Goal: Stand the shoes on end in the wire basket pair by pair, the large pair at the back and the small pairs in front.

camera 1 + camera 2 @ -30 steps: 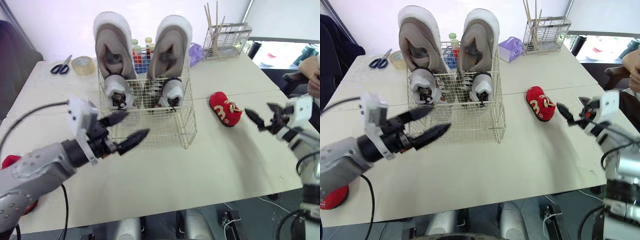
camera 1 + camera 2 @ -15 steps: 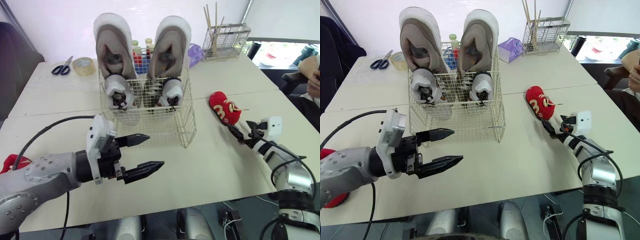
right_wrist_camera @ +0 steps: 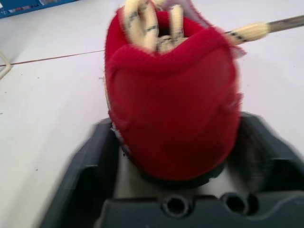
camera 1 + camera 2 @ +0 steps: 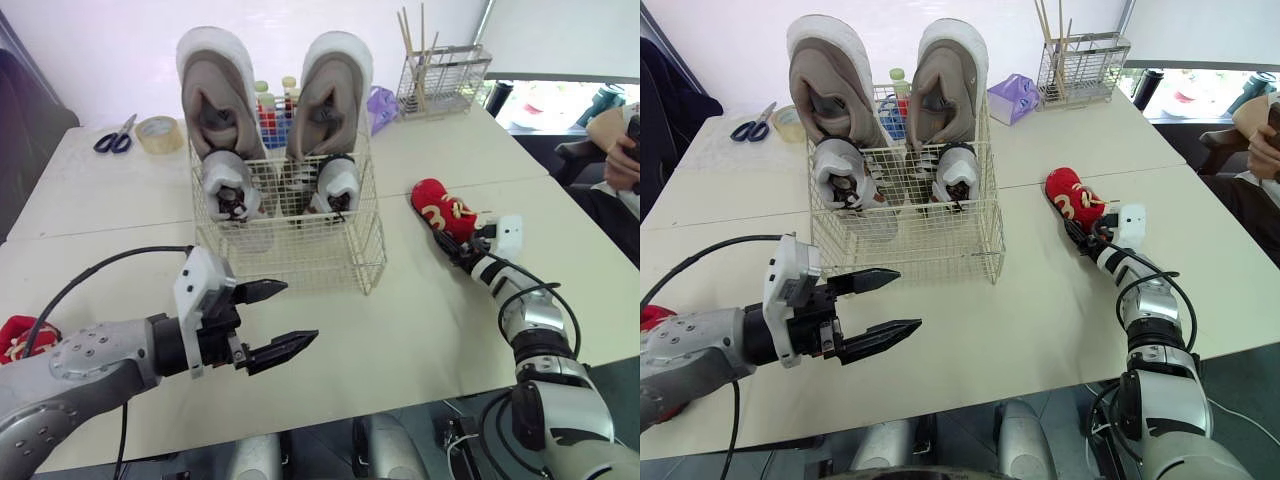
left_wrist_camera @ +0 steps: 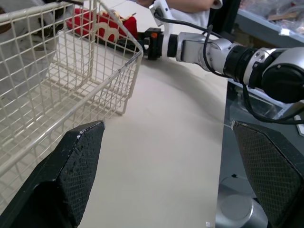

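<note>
Reaching out low, the right gripper (image 4: 1083,235) is closing its fingers (image 3: 90,156); its wrist view shows the red shoe (image 3: 173,109) between them. The left gripper (image 4: 908,298) hangs spread wide, empty.

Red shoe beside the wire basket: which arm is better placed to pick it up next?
Right. The right gripper is at the red shoe, its open fingers flanking it. The left gripper hovers open in front of the wire basket, across the table from that shoe.

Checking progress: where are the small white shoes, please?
In the left eye view, the small white shoes stand centrally in the wire basket, in front of the large pair.
</note>
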You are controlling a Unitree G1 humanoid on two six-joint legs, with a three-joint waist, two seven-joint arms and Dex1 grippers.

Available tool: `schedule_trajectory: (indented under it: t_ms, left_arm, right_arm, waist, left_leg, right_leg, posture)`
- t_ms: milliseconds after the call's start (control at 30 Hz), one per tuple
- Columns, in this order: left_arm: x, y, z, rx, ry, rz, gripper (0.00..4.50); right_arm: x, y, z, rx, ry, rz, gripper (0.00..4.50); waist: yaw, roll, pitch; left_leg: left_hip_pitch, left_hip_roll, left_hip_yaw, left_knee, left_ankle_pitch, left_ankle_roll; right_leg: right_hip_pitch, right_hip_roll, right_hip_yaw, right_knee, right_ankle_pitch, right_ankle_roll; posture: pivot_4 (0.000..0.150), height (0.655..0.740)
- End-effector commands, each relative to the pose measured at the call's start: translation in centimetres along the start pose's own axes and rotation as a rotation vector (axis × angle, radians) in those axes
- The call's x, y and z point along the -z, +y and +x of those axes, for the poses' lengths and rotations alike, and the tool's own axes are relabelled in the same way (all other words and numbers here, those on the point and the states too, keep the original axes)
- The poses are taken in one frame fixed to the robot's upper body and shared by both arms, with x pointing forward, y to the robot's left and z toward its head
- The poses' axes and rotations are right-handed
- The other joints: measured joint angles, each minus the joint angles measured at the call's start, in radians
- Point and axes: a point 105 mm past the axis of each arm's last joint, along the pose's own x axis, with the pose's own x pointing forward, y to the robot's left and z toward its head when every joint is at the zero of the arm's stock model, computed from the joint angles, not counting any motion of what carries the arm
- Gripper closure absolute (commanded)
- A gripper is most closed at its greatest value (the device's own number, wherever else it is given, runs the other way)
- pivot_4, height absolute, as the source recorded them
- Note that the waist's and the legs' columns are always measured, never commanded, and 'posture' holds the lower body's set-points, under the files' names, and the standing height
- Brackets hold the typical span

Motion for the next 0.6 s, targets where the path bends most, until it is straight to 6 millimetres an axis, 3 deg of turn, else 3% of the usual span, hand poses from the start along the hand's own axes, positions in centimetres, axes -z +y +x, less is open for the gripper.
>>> schedule_trajectory:
  t_ms: [33,67,167,267,333,400,467,600]
  left_arm:
    - [-0.9,-0.2,-0.3,-0.011,-0.033,0.045,0.0]
    - [-1.0,0.0,-0.3,-0.021,-0.036,0.05,0.0]
    - [-2.1,1.1,-0.7,-0.061,-0.083,-0.001,0.0]
    - [-3.1,1.6,-1.4,-0.033,-0.111,-0.012,0.0]
    - [-3.3,1.9,-1.8,-0.027,-0.109,-0.027,0.0]
    - [-3.4,2.4,-2.1,-0.012,-0.119,-0.06,0.0]
    - [-3.7,2.7,-2.5,0.01,-0.146,-0.102,0.0]
    - [-5.7,3.1,-3.8,0.037,-0.24,-0.167,0.0]
  right_arm:
    - [-0.2,0.4,0.3,-0.018,-0.012,-0.012,2.56]
    - [-0.6,0.3,0.2,-0.021,-0.022,-0.029,2.56]
    - [-4.2,-1.2,-0.6,-0.022,-0.091,-0.168,2.56]
    - [-12.5,-3.1,-3.2,-0.087,-0.227,-0.441,2.56]
    - [-15.6,-3.3,-4.3,-0.157,-0.221,-0.519,2.56]
    - [-19.7,-1.0,-6.3,-0.368,-0.153,-0.571,2.56]
    - [-23.9,2.8,-8.9,-0.574,-0.097,-0.655,2.56]
    - [-26.2,10.3,-14.2,-0.965,-0.036,-0.727,2.56]
  waist:
    - [0.0,0.0,0.0]
    - [0.0,0.0,0.0]
    - [0.004,0.001,0.001]
    - [0.01,0.01,0.007]
    - [0.008,0.016,0.014]
    - [0.0,0.015,0.015]
    - [-0.005,0.016,0.016]
    - [-0.003,0.009,0.016]
  left_leg:
    - [0.0,0.0,0.0,0.0,0.0,0.0]
    - [0.0,0.0,0.0,0.0,0.0,0.0]
    - [0.001,0.0,0.0,0.0,0.0,0.0]
    - [0.0,-0.001,0.0,0.0,0.0,0.0]
    - [-0.001,-0.003,0.001,0.001,0.0,0.001]
    - [0.0,-0.003,0.002,0.001,-0.001,0.002]
    - [0.001,-0.001,0.001,-0.002,-0.001,0.001]
    - [0.004,0.001,-0.002,-0.012,0.0,-0.001]
  right_leg:
    - [0.0,0.0,0.0,0.0,0.0,0.0]
    - [0.0,0.0,0.0,0.0,0.0,0.0]
    - [0.0,0.0,0.0,0.0,0.0,0.0]
    - [0.0,-0.002,0.0,0.0,0.0,0.0]
    - [0.0,-0.003,0.001,0.0,0.0,0.001]
    - [-0.002,-0.003,0.002,0.0,0.0,0.001]
    - [-0.003,-0.002,0.003,0.001,-0.001,0.002]
    - [-0.007,0.003,0.005,0.002,-0.003,-0.001]
  posture:
    - [0.15,0.74]
    - [0.15,0.74]
    - [0.15,0.74]
    - [0.15,0.74]
    - [0.15,0.74]
    - [0.15,0.74]
    - [0.15,0.74]
    - [0.15,0.74]
